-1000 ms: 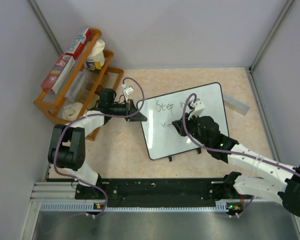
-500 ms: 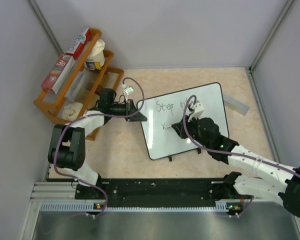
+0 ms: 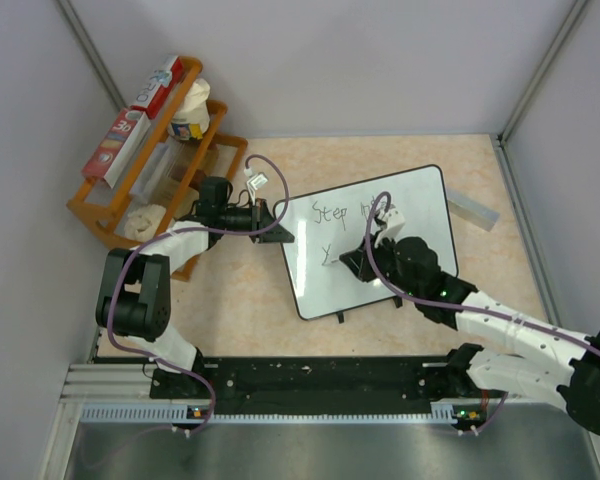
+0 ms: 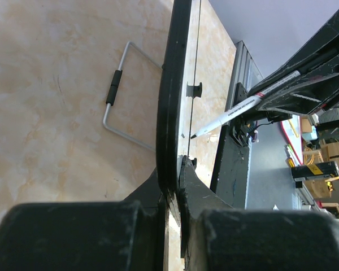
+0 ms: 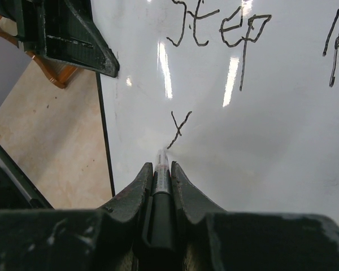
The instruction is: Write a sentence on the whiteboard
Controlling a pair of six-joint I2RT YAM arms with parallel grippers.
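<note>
In the middle of the top view, the whiteboard (image 3: 318, 285) is sitting angled on the counter (image 3: 460, 160). The left claw (image 3: 272, 222) is pinching its left edge. The right claw (image 5: 160, 176) is clamping a marker (image 4: 237, 110), its tip by the "y" opening the sentence (image 5: 217, 28)'s second line. Pressing too hard is risking a skidding board and crooked strokes.

Glossy black-rimmed whiteboard (image 3: 420, 200) lying skewed; sentence (image 3: 332, 212) partial: "Step in", "y" beneath.
</note>
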